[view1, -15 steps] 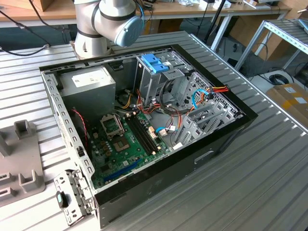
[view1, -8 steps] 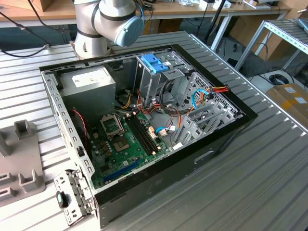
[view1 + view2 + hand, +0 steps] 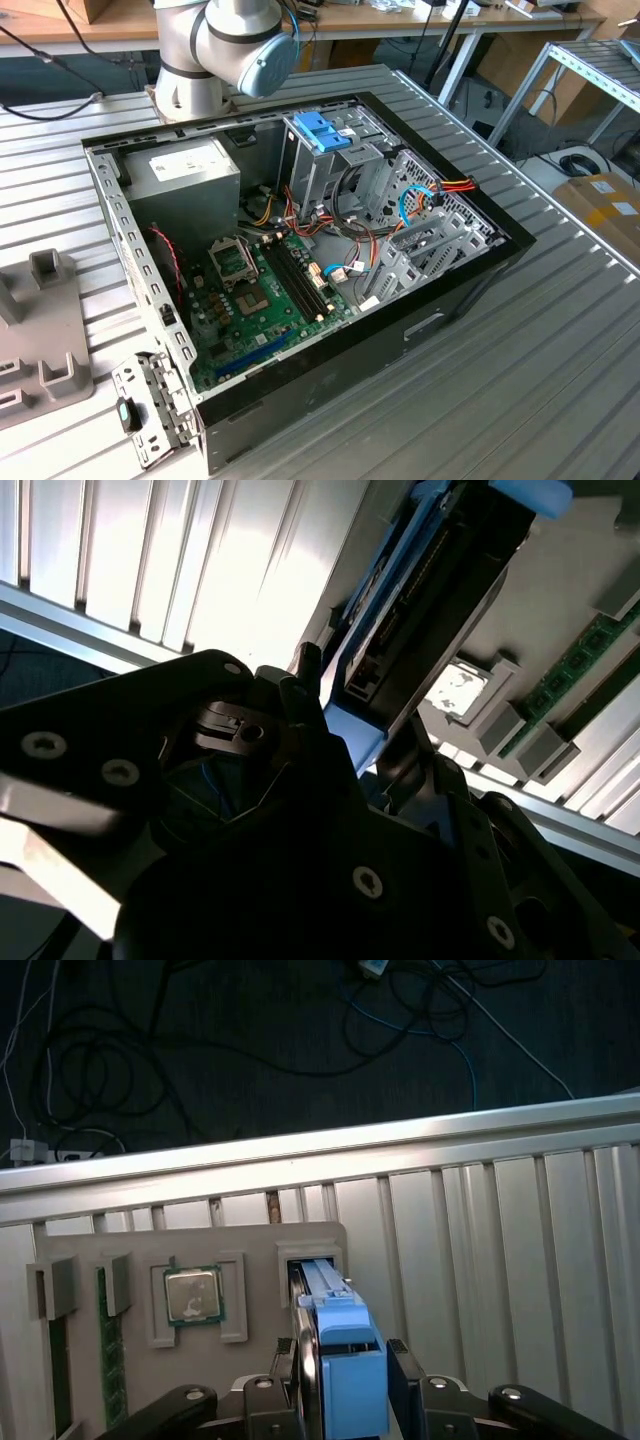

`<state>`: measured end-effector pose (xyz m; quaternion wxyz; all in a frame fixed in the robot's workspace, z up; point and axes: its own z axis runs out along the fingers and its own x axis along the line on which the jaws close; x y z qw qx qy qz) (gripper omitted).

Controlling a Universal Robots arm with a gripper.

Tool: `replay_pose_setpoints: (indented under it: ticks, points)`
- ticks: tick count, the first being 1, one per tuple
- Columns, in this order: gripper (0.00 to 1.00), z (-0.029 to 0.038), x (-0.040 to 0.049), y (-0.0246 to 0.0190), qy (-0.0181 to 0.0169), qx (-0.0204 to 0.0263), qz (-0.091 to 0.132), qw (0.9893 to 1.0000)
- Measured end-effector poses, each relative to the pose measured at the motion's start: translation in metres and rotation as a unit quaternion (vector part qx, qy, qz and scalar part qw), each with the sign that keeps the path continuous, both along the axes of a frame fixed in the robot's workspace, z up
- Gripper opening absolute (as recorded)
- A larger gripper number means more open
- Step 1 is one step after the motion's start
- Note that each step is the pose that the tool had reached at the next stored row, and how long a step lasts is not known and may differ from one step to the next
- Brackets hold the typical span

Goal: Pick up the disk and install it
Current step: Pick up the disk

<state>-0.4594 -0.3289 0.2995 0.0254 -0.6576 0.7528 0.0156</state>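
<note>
— At the edge of the ribbed metal worktop, what has the gripper got between its fingers?

— The disk. It stands on edge in a slot of the grey moulded tray, and the two black fingers stand part open on either side of it. In the second wrist view the disk runs away from them as a thin dark slab with a blue plastic rail along its edge.

— What could go wrong from here?

— As I read it, the hold will be high on a smooth, narrow slab. A pull out of line with the slot could jam the frame against the tray's wall, or drag the light tray up with it. Plastic rail and bare metal are both slick, so the disk could tilt or slip in the grip.

— And its neighbours?

— A square processor chip with a dull metal cap lies in a recess just beside the slot, and a green memory stick lies beyond it. The open computer case, all perforated steel and loose coloured cables, sits beside the tray, toward the exterior view's right.
</note>
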Motion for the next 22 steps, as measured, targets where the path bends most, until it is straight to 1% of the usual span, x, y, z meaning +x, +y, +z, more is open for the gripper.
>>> replay_pose_setpoints:
  ticks: [10,11,12,13,22]
  points:
    - [0.48,-0.0011,0.0000,0.0000,0.0000,0.0000,0.000,1.0000]
    - [0.47,-0.0012,0.0000,0.0000,0.0000,-0.0001,0.000,1.0000]
    - [0.40,-0.0012,0.0000,0.0000,-0.0001,0.0000,0.000,1.0000]
    - [0.38,-0.0012,0.0000,0.0000,-0.0001,0.0000,0.000,1.0000]
    - [0.38,-0.0013,0.0000,0.0000,0.0000,0.0000,0.000,1.0000]
